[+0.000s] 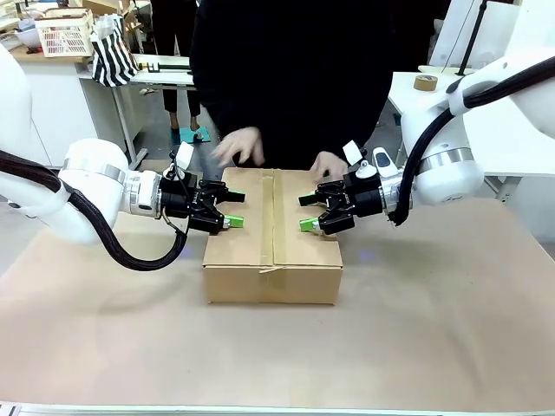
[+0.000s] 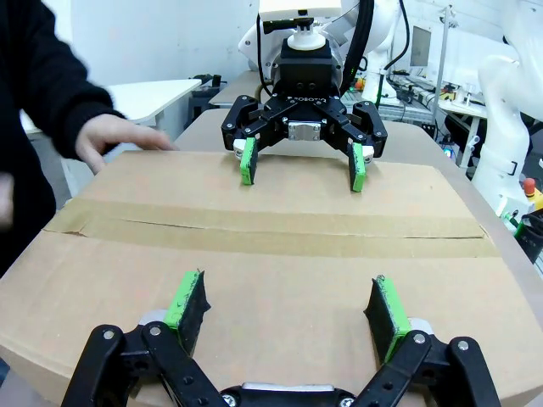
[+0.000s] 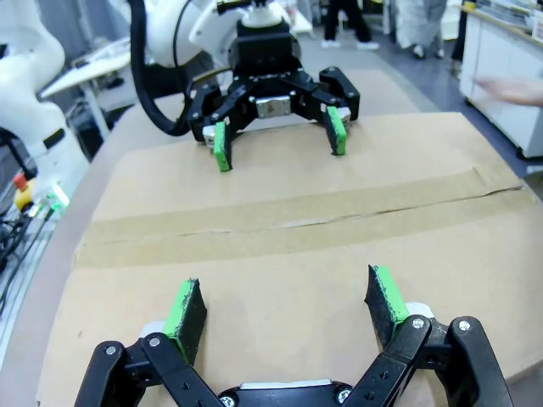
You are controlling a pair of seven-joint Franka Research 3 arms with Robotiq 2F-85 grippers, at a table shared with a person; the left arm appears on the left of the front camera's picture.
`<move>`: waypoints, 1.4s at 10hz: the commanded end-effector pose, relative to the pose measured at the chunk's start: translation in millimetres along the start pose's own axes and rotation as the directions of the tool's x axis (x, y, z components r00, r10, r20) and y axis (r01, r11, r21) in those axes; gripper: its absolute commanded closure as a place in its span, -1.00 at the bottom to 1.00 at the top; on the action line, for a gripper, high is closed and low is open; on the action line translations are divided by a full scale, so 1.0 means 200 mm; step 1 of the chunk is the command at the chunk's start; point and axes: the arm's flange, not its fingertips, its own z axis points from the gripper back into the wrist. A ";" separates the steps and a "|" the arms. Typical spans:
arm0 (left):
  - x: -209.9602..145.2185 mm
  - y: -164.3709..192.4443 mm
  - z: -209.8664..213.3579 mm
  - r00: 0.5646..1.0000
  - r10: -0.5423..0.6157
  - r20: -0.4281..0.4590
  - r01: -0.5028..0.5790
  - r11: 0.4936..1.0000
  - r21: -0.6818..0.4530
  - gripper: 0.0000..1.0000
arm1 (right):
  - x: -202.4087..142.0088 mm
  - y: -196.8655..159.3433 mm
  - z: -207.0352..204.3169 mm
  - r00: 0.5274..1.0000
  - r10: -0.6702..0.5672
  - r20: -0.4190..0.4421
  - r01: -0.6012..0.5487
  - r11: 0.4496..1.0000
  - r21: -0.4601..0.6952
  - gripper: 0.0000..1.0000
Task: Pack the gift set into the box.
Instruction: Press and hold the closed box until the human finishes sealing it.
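Nearest to us, the brown-covered table (image 1: 434, 347) stretches across the foreground, and at its middle sits the box (image 1: 273, 276). Its top flaps are closed, and a strip of brown tape (image 1: 274, 217) runs along the seam from the near edge to the far one, with its end folded over the front face. We hold our left gripper (image 1: 236, 210) over the box's left edge and our right gripper (image 1: 305, 213) over its right edge. Both lie level and point inward at each other across the tape, with a stretch of lid between them. Both have their jaws spread wide and grip nothing. In the wrist views the green pads (image 2: 188, 301) sit low over the cardboard lid, but we cannot tell whether they touch it. Beyond the grippers, a person's hand (image 1: 329, 163) rests at the box's far right corner, and a second, blurred hand (image 1: 238, 147) hovers above the far left corner. The person (image 1: 295, 69), dressed in black, stands close against the far side of the table. Farther back, a tape roll (image 1: 425, 82) lies on a white desk (image 1: 403, 91) at the right, and a white lattice basket (image 1: 65, 36) and a striped bag (image 1: 113, 52) sit at the left.
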 end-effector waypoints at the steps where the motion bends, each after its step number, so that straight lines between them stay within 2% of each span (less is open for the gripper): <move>1: -0.02 0.00 0.00 1.000 0.009 0.002 -0.009 1.000 0.006 -1.00 | -0.01 0.01 -0.01 1.000 0.000 -0.018 -0.001 1.000 -0.011 -1.00; 14: -0.02 0.00 0.00 1.000 0.009 0.002 -0.009 1.000 0.006 -1.00 | -0.01 0.01 -0.01 1.000 0.000 -0.018 -0.001 1.000 -0.011 -1.00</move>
